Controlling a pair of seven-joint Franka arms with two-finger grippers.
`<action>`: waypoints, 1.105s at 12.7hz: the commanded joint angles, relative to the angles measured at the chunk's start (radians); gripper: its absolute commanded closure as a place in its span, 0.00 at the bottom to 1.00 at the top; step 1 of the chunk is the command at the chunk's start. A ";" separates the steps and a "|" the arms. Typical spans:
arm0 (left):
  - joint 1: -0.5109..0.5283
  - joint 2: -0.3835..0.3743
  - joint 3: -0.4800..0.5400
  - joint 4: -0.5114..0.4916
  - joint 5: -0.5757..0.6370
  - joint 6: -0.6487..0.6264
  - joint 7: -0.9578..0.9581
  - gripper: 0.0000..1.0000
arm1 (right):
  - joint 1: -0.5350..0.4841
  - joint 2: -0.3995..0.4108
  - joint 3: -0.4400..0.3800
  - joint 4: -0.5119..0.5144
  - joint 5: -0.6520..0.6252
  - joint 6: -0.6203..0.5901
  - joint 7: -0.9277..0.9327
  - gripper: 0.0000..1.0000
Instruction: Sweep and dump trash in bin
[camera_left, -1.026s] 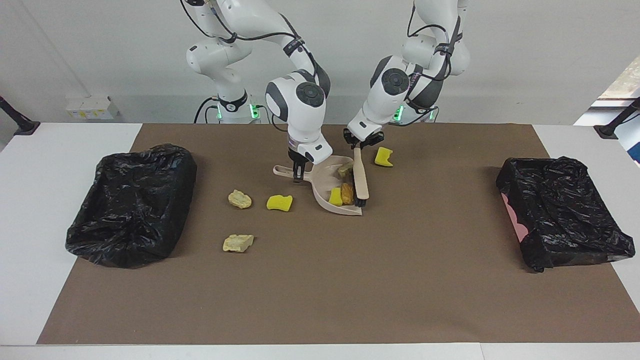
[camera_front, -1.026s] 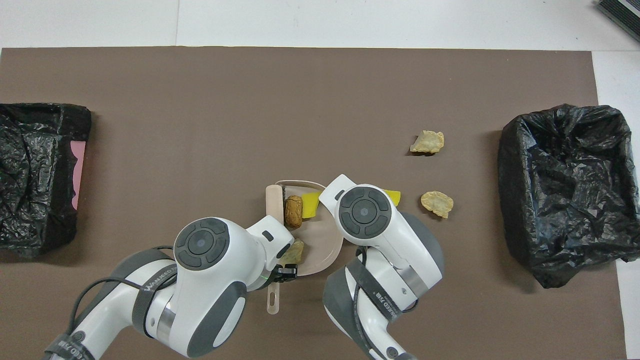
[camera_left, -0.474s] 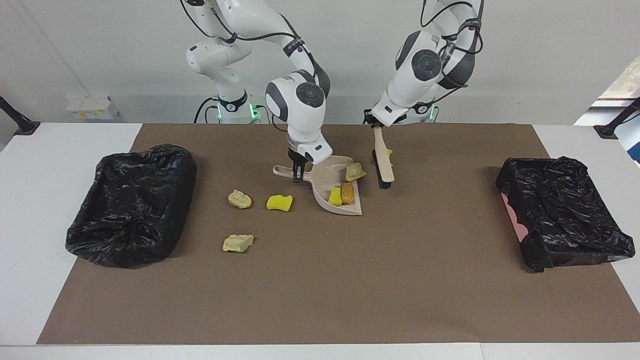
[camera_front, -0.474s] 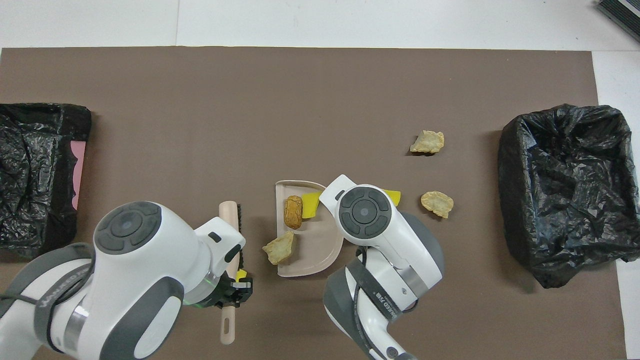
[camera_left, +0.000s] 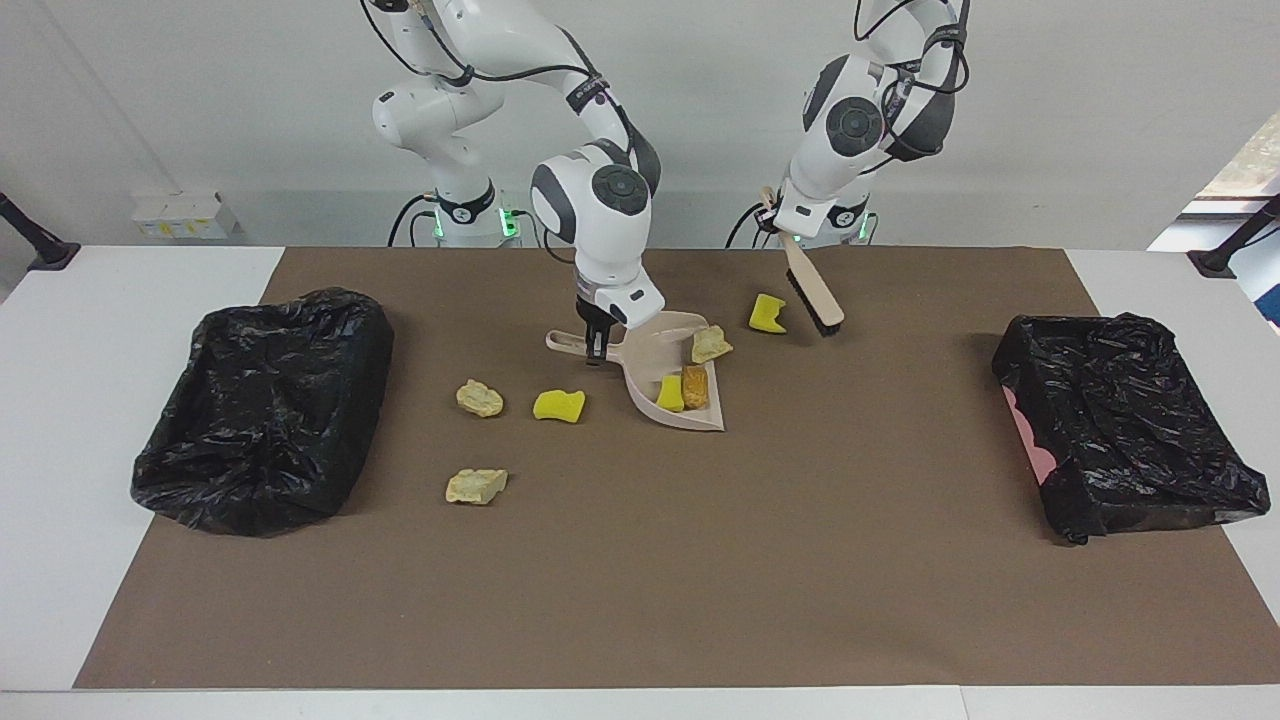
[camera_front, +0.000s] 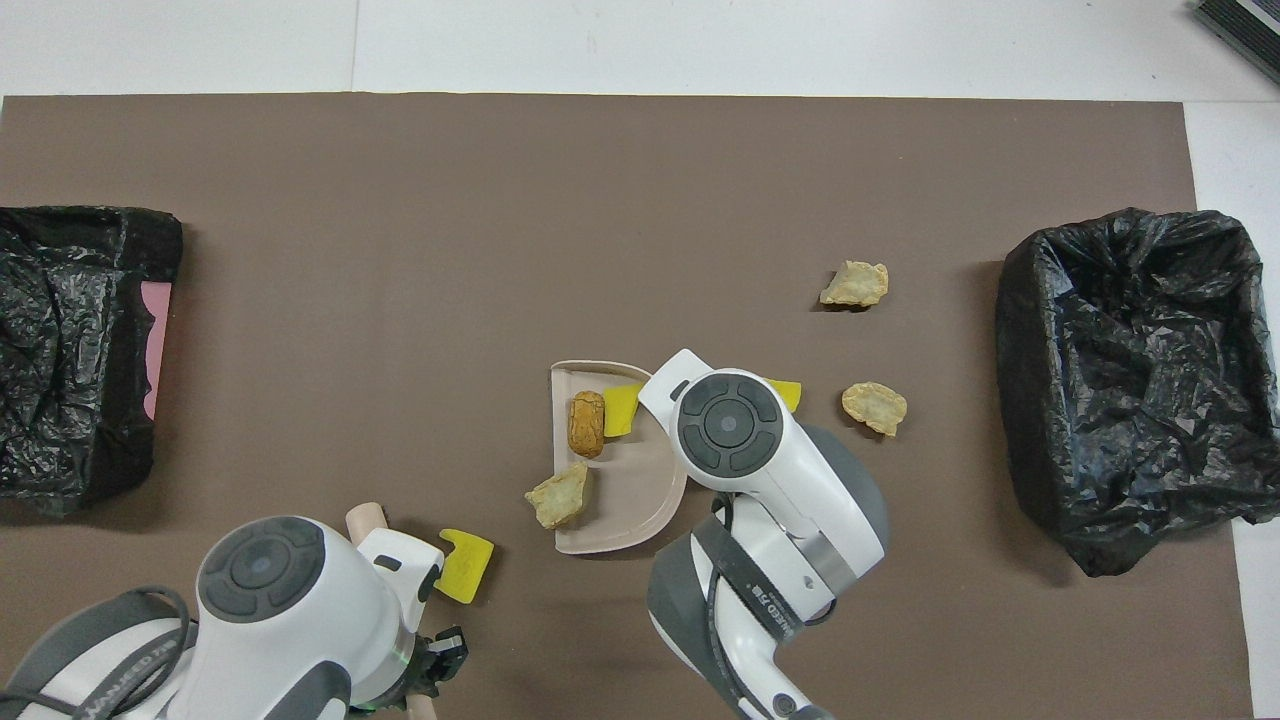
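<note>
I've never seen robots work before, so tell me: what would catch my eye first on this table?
Probably the beige dustpan mid-table, its handle gripped by the right gripper, with a yellow sponge piece and an orange-brown lump in it and a pale chunk on its rim. Beside it, the left gripper holds the brush raised over the mat near another yellow sponge piece. A black-lined bin sits at each end.

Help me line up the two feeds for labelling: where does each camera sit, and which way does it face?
Facing view: high across the table, looking at the robots; both arms cut off at the top edge, right tool on the dustpan handle, left tool holding the brush up.
Overhead view: above the robots' end, looking steeply down; only wrists and forearms show.
Shared: dustpan, two black bins, scattered trash, half a turn apart.
</note>
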 joint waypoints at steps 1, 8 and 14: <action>-0.086 -0.036 -0.004 -0.107 0.016 0.110 -0.160 1.00 | 0.000 0.005 0.003 -0.011 -0.017 0.035 0.041 1.00; -0.091 0.163 -0.001 0.007 -0.044 0.402 -0.184 1.00 | 0.000 0.005 0.003 -0.011 -0.017 0.035 0.042 1.00; -0.096 0.357 -0.004 0.212 -0.080 0.500 -0.023 1.00 | 0.000 0.005 0.003 -0.011 -0.017 0.035 0.042 1.00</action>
